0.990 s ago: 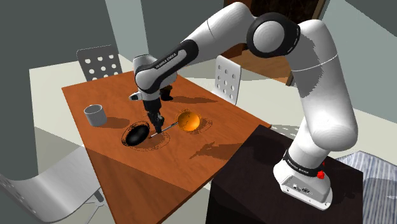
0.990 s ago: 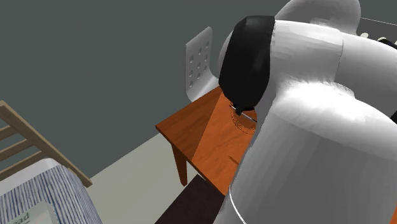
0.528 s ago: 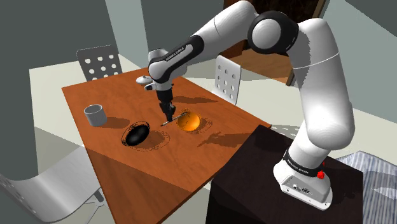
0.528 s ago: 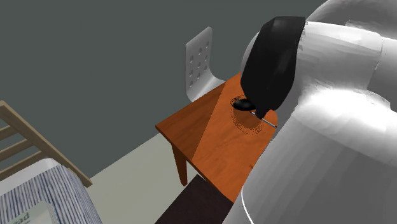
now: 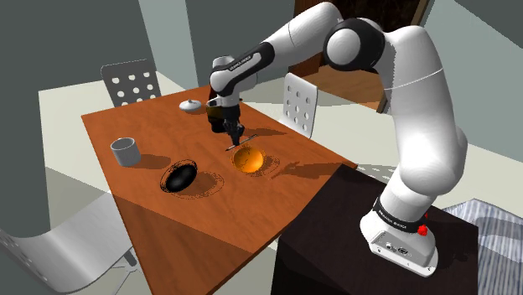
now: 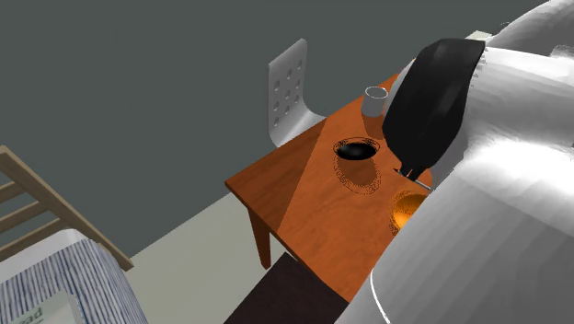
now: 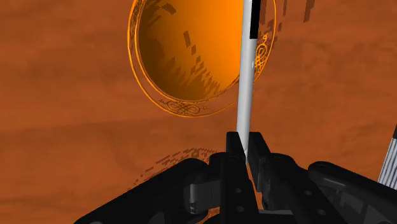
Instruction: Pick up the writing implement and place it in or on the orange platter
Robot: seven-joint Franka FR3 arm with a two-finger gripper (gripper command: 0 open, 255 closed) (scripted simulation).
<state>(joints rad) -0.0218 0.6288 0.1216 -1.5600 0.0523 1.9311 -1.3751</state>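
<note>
Over the middle of the brown worktop (image 5: 159, 126), the claw (image 5: 231, 134) hangs just above the orange platter (image 5: 249, 159), fingers pinched tight on the pen (image 5: 235, 143). So the pen's up in the air, not touching the worktop, and it sits tilted in the shoulder view with its lower end pointing down to the left.

From the wrist view you can see the two black fingers (image 7: 234, 147) squeezing the pale grey shaft of the pen (image 7: 247, 76). The shaft runs out from them across the platter (image 7: 191, 57), close to one side of its rim, and it turns black near the far end.

Other stuff on the worktop: a black bowl (image 5: 179, 177) sits near the platter on the shoulder view's left, not touching it. A grey cup (image 5: 126, 152) is further left, well apart from both. A small white rounded thing (image 5: 193, 106) is back behind the claw; I can't tell what it is.

Second exterior view has the arm's big white body (image 6: 497, 184) in front. The platter (image 6: 406, 208) peeks out beside it, with the bowl (image 6: 354, 153) and cup (image 6: 374, 99) beyond, and a white chair (image 6: 292, 87) with holes in its back at the worktop's far side.
</note>
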